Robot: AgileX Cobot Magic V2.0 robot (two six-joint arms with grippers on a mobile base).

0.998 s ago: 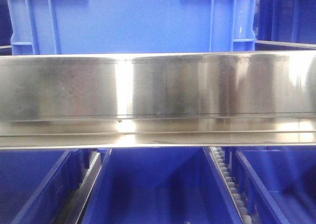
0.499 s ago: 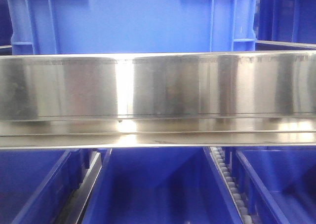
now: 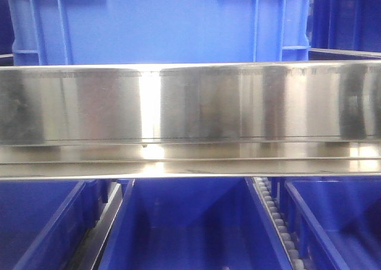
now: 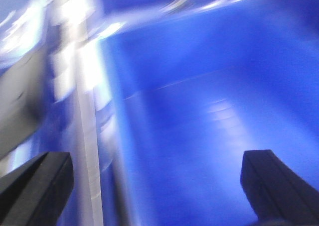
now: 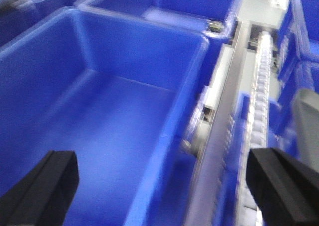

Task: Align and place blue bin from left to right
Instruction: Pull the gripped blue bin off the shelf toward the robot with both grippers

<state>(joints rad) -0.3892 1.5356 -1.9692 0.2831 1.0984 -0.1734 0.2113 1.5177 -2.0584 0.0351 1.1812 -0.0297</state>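
Blue bin (image 3: 161, 26), upper centre, upright behind the steel rail (image 3: 190, 103); broad ribbed wall faces the camera, long axis left–right, right edge just beside a darker bin (image 3: 348, 17). Left gripper (image 4: 159, 186) and right gripper (image 5: 164, 186): jaws spread wide, gripping nothing; left wrist view blurred

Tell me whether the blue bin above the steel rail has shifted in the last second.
No. The blue bin has its ribs at the same spots along the steel rail as before.

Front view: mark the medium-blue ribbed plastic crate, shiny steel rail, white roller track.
medium-blue ribbed plastic crate (image 3: 161, 26), front view, smooth wall between ribs.
shiny steel rail (image 3: 190, 103), front view, broad face.
white roller track (image 3: 275, 217), front view, rollers.
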